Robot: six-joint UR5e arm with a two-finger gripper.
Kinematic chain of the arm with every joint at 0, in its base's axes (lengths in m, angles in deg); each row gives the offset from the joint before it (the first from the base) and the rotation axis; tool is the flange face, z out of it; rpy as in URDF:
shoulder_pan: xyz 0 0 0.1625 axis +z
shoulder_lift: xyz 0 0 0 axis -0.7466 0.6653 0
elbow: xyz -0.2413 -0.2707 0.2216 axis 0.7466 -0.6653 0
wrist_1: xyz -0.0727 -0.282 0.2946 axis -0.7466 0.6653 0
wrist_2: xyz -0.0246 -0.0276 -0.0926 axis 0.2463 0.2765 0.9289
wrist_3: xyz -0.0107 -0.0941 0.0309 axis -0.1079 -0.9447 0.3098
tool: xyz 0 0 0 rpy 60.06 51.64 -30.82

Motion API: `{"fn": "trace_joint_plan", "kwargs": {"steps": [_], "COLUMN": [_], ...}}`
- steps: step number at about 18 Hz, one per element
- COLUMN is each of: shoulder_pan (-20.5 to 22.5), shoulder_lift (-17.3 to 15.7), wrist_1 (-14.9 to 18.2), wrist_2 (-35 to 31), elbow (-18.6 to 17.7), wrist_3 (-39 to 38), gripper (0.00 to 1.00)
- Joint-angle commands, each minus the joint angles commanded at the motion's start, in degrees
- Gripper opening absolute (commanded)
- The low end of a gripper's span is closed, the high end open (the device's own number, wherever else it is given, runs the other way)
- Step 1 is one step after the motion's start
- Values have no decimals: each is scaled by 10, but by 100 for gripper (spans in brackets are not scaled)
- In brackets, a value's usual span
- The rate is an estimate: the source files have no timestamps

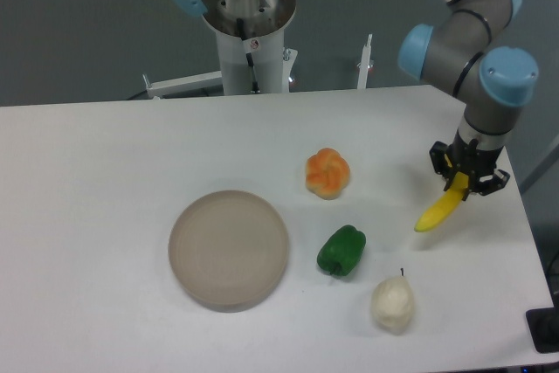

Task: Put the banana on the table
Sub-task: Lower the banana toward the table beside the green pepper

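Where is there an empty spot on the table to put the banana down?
The table is bare left of the plate, along the back edge, and under the banana held by the gripper, right of the pepper. It is crowded in the middle, where the orange fruit, pepper and pear sit close together.

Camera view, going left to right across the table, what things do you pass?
Plate → orange pumpkin-like toy → green pepper → pear → banana, held in the gripper.
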State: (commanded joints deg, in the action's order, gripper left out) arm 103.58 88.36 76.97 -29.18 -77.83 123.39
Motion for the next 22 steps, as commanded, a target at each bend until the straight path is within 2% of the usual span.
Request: {"fn": "trace_joint_plan", "kwargs": {"steps": [20, 21, 22], "shoulder_pan": [0, 0, 0], "shoulder_lift": [7, 7, 8], "wrist_1": [-6, -6, -6], "wrist_2": [1, 1, 1], "elbow": [-13, -12, -11], "wrist_3": [-21, -22, -21], "gripper": [30, 37, 48]}}
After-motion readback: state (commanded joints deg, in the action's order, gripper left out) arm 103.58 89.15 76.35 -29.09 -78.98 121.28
